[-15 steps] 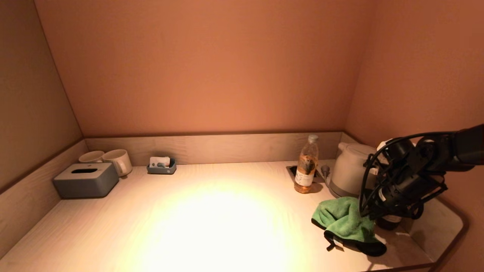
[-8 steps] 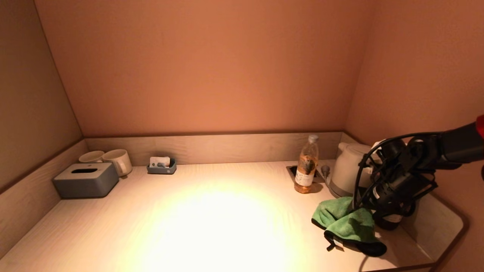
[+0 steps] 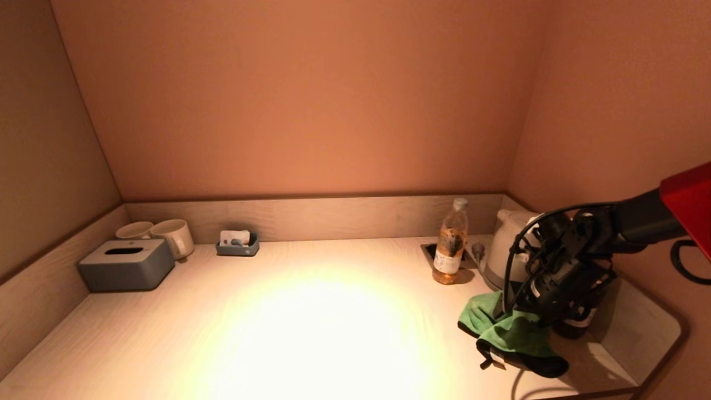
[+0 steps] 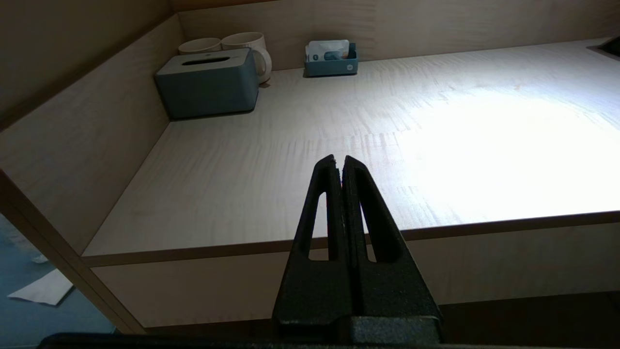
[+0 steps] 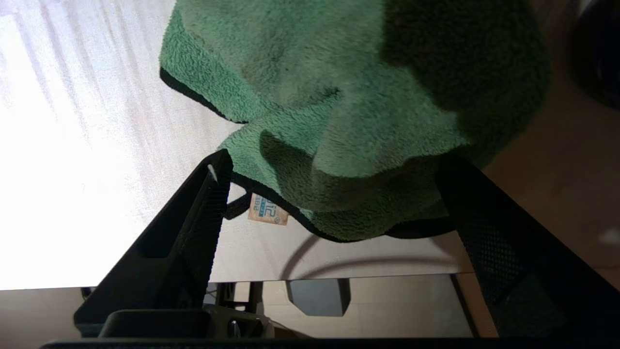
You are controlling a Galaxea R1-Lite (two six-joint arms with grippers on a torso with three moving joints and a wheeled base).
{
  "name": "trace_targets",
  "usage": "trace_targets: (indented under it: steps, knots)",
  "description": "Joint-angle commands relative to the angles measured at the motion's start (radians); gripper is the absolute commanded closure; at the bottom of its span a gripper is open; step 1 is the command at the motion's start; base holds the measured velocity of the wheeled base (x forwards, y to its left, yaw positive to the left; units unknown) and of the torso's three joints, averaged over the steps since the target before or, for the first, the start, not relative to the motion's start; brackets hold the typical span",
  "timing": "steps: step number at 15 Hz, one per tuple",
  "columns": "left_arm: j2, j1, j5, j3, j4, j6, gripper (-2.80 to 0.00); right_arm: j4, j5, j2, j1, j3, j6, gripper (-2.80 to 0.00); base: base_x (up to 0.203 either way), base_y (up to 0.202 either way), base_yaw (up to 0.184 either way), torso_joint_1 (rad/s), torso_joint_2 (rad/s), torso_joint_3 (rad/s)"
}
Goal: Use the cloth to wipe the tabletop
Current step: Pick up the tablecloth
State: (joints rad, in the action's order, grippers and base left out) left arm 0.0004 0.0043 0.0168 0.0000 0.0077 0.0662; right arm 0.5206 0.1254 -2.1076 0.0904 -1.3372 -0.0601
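A green cloth (image 3: 508,333) lies crumpled near the front right corner of the pale wooden surface (image 3: 311,328), its black-trimmed edge and small label toward the front edge. The right end effector (image 5: 334,165) hangs directly above the cloth with its fingers (image 5: 193,213) spread wide, one over either side of the heap, nothing yet between them. The right arm (image 3: 639,222) reaches in from the right wall side, cables looping around its wrist.

Just behind the cloth stand a white kettle (image 3: 508,250) and a clear bottle (image 3: 450,244) of amber liquid, the bottle beside a recessed socket (image 3: 430,253) in the surface. A dark round object sits just right of the cloth, partly hidden by the arm.

At the far left corner a grey tissue box (image 3: 125,265) sits in front of two white mugs (image 3: 166,233), with a small blue tray (image 3: 238,244) of sachets against the back panel.

The left end effector (image 4: 339,162) is parked above and in front of the surface's front edge, its fingers pressed together and holding nothing.
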Motion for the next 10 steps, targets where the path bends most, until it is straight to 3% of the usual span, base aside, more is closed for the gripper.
trace_targets:
  steps: [1, 4, 10]
  knots:
    - [0.0, 0.0, 0.0, 0.0, 0.0, 0.0, 0.0, 0.001, -0.05, -0.018, -0.022, -0.008, 0.007, -2.8, 0.0, 0.0, 0.0, 0.0, 0.0, 0.0]
    - [0.0, 0.0, 0.0, 0.0, 0.0, 0.0, 0.0, 0.001, -0.133, -0.057, -0.043, -0.043, 0.006, -2.8, 0.0, 0.0, 0.0, 0.0, 0.0, 0.0]
    - [0.0, 0.0, 0.0, 0.0, 0.0, 0.001, 0.0, 0.009, -0.148, -0.161, -0.041, -0.126, -0.004, -2.8, 0.0, 0.0, 0.0, 0.0, 0.0, 0.0]
